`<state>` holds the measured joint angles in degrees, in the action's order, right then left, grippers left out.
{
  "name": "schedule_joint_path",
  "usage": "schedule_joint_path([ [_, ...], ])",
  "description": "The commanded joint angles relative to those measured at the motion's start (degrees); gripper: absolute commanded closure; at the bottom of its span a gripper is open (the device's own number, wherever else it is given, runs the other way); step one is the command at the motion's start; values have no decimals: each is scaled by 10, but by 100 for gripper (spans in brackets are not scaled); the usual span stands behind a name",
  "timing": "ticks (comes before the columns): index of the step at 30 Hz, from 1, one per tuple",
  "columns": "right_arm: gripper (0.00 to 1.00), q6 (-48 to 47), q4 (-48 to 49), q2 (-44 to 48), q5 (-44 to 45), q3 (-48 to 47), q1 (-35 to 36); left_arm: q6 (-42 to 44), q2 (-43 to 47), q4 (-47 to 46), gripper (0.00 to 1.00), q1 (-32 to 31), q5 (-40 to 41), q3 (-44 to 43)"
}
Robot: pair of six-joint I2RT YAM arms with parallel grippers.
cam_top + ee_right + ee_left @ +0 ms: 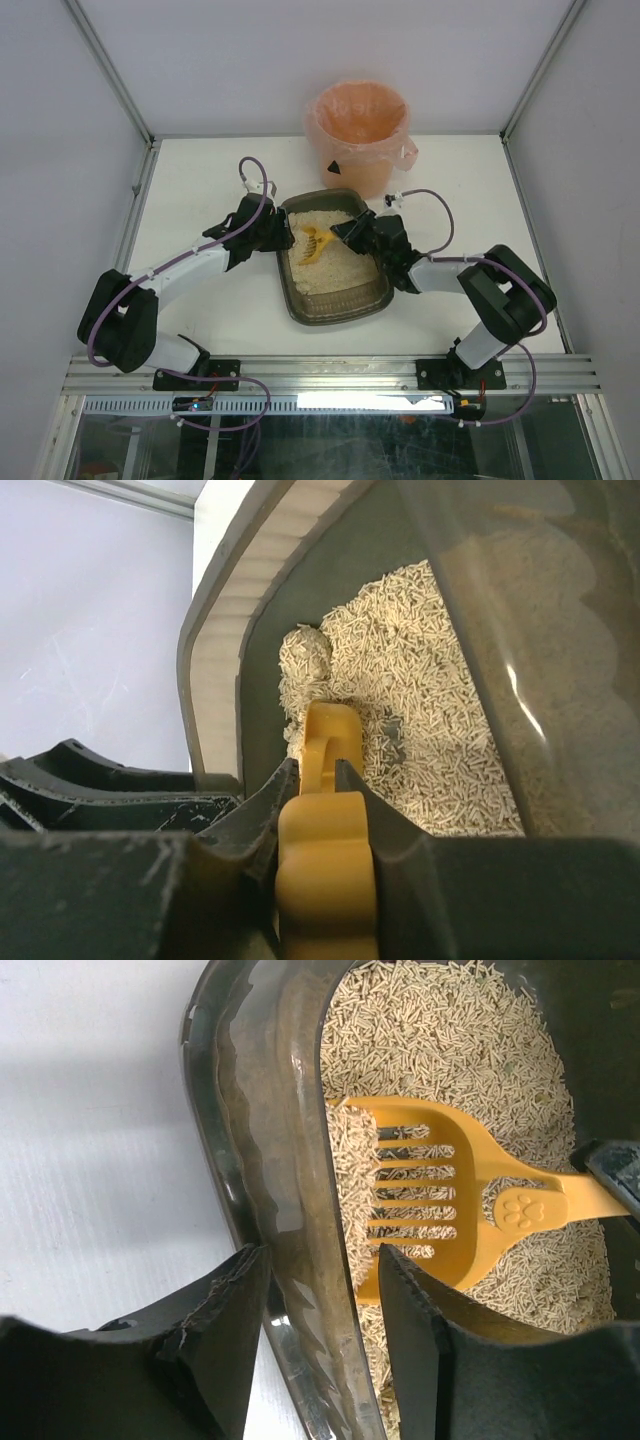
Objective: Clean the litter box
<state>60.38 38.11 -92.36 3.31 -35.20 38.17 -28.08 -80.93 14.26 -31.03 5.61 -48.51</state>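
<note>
The litter box (335, 312) is a dark translucent tray with beige litter at the table's middle. My left gripper (278, 235) straddles its left rim (270, 1110), one finger outside and one inside, half open around the wall (320, 1252). My right gripper (345, 232) is shut on the handle of a yellow slotted scoop (313, 243). The scoop head (440, 1210) lies in the litter against the left wall, with litter heaped on its front edge. In the right wrist view my right gripper (316, 764) clamps the scoop handle (325, 860), and a litter clump (305, 655) sits beyond the scoop by the box wall (225, 610).
A round bin with a pink liner (357, 125) stands just behind the box at the back of the table. White walls enclose the table on the left, right and back. Both arms reach in over the table from the near edge.
</note>
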Motion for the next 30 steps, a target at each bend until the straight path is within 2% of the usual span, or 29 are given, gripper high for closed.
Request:
schedule_joint_path([
  [1, 100, 17, 26, 43, -35, 19, 8, 2, 28, -5, 48, 1, 12, -21],
  [7, 100, 34, 69, 47, -42, 45, -4, 3, 43, 2, 40, 1, 20, -27],
  [14, 100, 33, 90, 72, -36, 71, -18, 3, 50, 5, 39, 2, 26, -25],
  [19, 100, 9, 49, 79, -39, 53, -22, 3, 43, 5, 38, 2, 18, -27],
  [28, 100, -18, -85, 127, -32, 9, -22, 2, 34, 5, 42, 2, 14, -30],
  [29, 100, -83, -90, 134, -3, 11, -24, 2, 33, 5, 42, 2, 14, -31],
  [30, 100, -97, -94, 142, 3, 11, -25, 1, 32, 5, 42, 2, 13, -30],
])
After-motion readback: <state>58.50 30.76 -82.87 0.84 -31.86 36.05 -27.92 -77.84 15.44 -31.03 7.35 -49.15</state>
